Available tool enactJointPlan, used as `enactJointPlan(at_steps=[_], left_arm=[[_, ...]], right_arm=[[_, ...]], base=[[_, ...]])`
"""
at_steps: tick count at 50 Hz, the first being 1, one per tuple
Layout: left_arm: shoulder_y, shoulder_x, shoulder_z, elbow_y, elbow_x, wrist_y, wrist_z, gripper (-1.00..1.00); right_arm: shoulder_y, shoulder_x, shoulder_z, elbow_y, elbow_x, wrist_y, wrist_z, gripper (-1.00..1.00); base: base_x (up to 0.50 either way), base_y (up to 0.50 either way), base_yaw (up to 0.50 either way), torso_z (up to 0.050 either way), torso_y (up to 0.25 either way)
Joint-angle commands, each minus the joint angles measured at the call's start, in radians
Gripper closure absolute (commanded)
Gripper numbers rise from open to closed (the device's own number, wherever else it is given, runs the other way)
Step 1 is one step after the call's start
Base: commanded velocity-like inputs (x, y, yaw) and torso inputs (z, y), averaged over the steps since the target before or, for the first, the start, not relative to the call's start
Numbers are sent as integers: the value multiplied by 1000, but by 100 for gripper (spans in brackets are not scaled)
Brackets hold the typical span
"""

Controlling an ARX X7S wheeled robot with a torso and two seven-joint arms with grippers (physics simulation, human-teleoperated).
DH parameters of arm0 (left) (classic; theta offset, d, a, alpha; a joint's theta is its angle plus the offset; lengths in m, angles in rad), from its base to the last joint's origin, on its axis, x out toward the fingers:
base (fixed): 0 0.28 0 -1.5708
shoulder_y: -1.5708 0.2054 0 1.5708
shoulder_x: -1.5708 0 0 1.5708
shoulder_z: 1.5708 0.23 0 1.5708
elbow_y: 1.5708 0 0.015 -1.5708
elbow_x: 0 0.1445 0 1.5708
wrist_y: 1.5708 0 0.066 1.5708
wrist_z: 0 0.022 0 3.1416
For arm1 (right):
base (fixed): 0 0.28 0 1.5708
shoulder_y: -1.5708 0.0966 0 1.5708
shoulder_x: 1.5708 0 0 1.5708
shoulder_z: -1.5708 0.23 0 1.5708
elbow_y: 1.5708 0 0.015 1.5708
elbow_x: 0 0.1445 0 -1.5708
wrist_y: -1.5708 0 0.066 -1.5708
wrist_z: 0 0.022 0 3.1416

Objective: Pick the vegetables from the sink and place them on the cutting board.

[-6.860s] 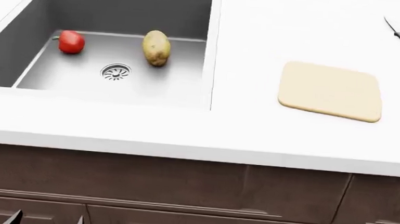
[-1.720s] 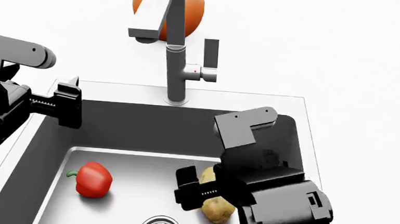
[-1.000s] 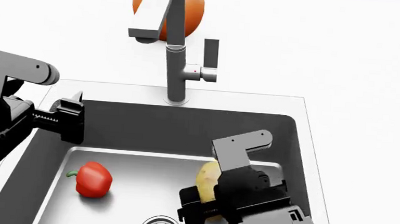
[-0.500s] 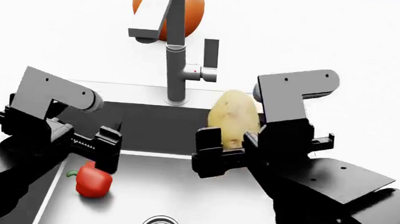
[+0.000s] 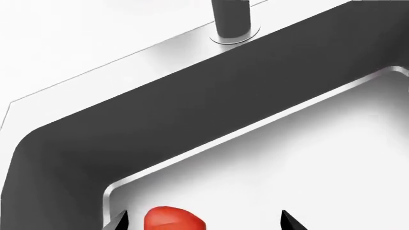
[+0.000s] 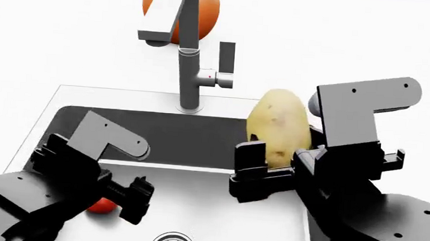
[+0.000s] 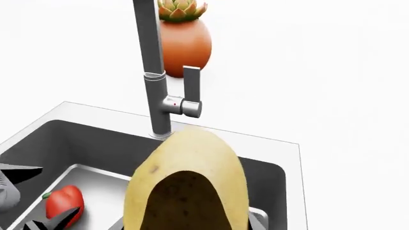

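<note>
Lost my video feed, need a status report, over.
Right gripper shut on potato, lifted above sink. Left gripper open over red pepper. Faucet stands close behind.

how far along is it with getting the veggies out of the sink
Nothing is delivered yet; no cutting board shows in these views. In hand: the right gripper holds the potato lifted above the sink. Left to do: the red pepper lies on the sink floor, with the open left gripper close above it.

The left gripper point(image 6: 137, 198) hides most of the red pepper point(image 6: 103, 205) in the head view
</note>
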Motion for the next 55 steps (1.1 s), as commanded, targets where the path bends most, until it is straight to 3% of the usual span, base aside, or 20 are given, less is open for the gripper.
enactJointPlan(at_steps=[1, 9, 25, 34, 38, 50, 54, 55], left_arm=[[-31, 27, 76, -142, 54, 57, 25, -100], [40, 28, 112, -199, 106, 159, -25, -100], [1, 73, 117, -383, 129, 268, -26, -100], [-98, 201, 148, -910, 165, 611, 6, -100], [-120, 202, 255, -950, 75, 632, -29, -100], [-97, 201, 155, -953, 186, 583, -70, -100], [-102, 202, 209, -953, 121, 583, -63, -100], [-102, 202, 217, -953, 119, 590, -64, 100]], right_arm=[[-39, 18, 14, -41, 3, 4, -7, 100], [-65, 22, 13, -44, -1, -16, -18, 100], [-108, 20, 9, -55, 3, -42, -25, 100], [-153, 13, -10, -46, -20, -79, -50, 100], [-164, 9, -20, -45, -25, -87, -58, 100], [-185, 11, -20, -46, -20, -102, -64, 100], [-193, 14, -17, -50, -17, -106, -63, 100], [-193, 14, -18, -50, -17, -107, -63, 100]], base=[[0, 0, 0, 0, 0], [0, 0, 0, 0, 0], [0, 0, 0, 0, 0], [0, 0, 0, 0, 0], [0, 0, 0, 0, 0], [0, 0, 0, 0, 0], [4, 0, 0, 0, 0], [0, 0, 0, 0, 0]])
